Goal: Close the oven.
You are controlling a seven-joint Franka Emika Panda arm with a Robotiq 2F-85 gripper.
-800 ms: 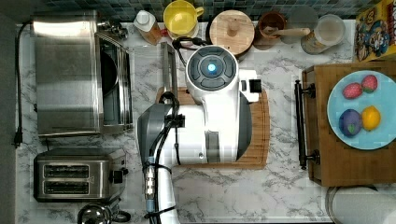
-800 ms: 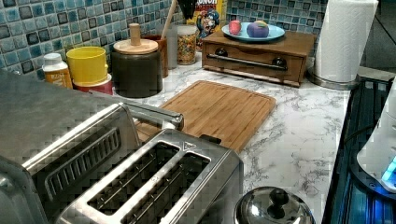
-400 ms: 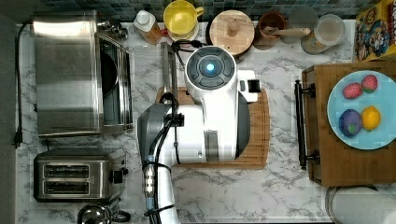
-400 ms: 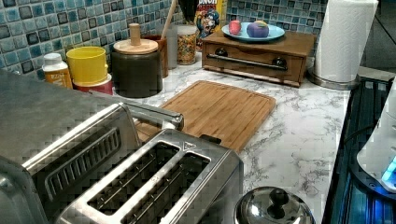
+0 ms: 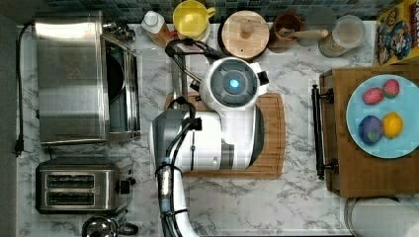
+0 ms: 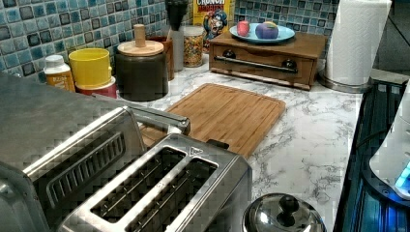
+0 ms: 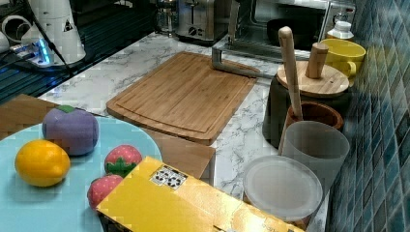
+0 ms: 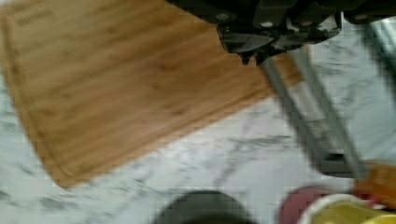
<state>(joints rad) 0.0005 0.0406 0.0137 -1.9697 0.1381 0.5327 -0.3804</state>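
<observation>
A white marble tabletop point(image 5: 276, 202) veined in grey is seen, backed by a wall of small blue-green mosaic tiles point(image 6: 29, 34). A bamboo cutting board point(image 6: 227, 113) is laid flat on the tabletop beneath the jaws. Beyond the board from the jaws, a wooden drawer box point(image 6: 268, 58) is set against the tiled wall. The scene is lit evenly and brightly.

Over at the top view's left sits the oven point(image 5: 74, 79), its door point(image 5: 163, 74) dropped flat toward the cutting board point(image 5: 274, 148) in the middle. Below the oven in the top view there's the toaster point(image 5: 81, 190). Along the back wall, a bottle point(image 5: 154, 22), cup point(image 5: 192, 19) and lidded jar point(image 5: 245, 33) line up. At the top view's right, a plate point(image 5: 380, 148) rests on a wooden box point(image 5: 365, 177).
</observation>
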